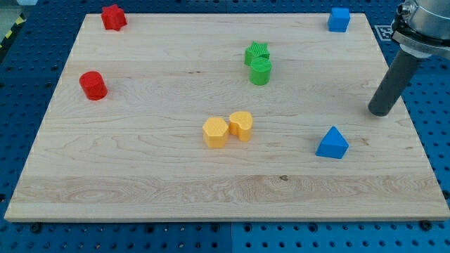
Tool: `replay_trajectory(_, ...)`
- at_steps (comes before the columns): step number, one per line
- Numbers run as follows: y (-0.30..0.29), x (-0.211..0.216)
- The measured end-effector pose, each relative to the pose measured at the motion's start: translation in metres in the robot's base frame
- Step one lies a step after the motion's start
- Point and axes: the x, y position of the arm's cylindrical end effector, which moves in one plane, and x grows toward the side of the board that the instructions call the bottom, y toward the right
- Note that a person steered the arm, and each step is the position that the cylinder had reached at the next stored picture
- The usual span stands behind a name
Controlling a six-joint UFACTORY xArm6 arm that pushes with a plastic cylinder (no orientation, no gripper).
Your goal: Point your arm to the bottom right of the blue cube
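The blue cube (339, 19) sits at the top right corner of the wooden board (140, 176). My tip (380, 112) rests on the board near its right edge, well below the cube and a little to its right. A blue triangular block (332, 143) lies below and to the left of my tip.
A green star-like block (256, 53) touches a green cylinder (261, 71) at upper centre. A yellow hexagonal block (215, 132) and a yellow rounded block (241, 125) sit together at centre. A red star-like block (113, 17) is at top left, a red cylinder (93, 85) at left.
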Motion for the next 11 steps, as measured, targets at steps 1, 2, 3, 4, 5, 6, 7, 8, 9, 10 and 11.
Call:
replay_trajectory(1, 0.0, -0.006)
replay_trajectory(2, 0.0, -0.011)
replay_trajectory(3, 0.0, -0.014)
replay_trajectory(4, 0.0, -0.019)
replay_trajectory(5, 0.001, -0.026)
replay_trajectory(6, 0.001, -0.031)
replay_trajectory(7, 0.001, -0.036)
replay_trajectory(8, 0.001, -0.042)
replay_trajectory(9, 0.001, -0.049)
replay_trajectory(10, 0.001, -0.095)
replay_trajectory(11, 0.015, -0.135)
